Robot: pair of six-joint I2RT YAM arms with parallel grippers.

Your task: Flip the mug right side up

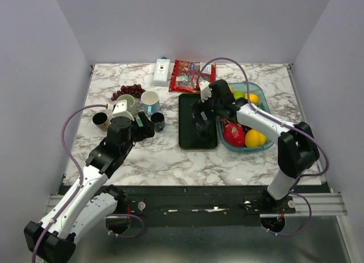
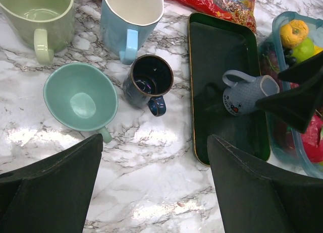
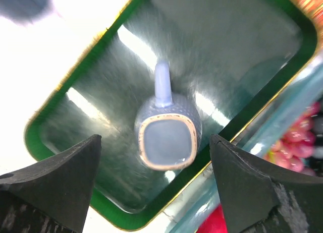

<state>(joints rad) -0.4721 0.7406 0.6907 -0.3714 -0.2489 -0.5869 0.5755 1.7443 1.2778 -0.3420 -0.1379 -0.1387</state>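
Note:
A grey-blue dotted mug (image 3: 167, 133) stands on the dark green tray (image 3: 232, 46) with its mouth down and its handle pointing away from me. My right gripper (image 3: 155, 138) hovers open directly above it, one finger on each side, touching nothing. The left wrist view shows the same mug (image 2: 246, 95) upside down on the tray (image 2: 217, 51), with the right fingers (image 2: 292, 103) just beside it. In the top view the right gripper (image 1: 200, 122) hides most of the mug. My left gripper (image 2: 154, 142) is open over bare marble, empty, left of the tray.
Left of the tray stand a teal cup (image 2: 81, 97), a small dark blue mug (image 2: 149, 81), a light blue mug (image 2: 128, 16) and a green mug (image 2: 40, 16). A fruit container (image 1: 250, 147) borders the tray's right side. A snack bag (image 1: 190, 75), white box (image 1: 162, 71) and grapes (image 1: 128, 91) sit behind.

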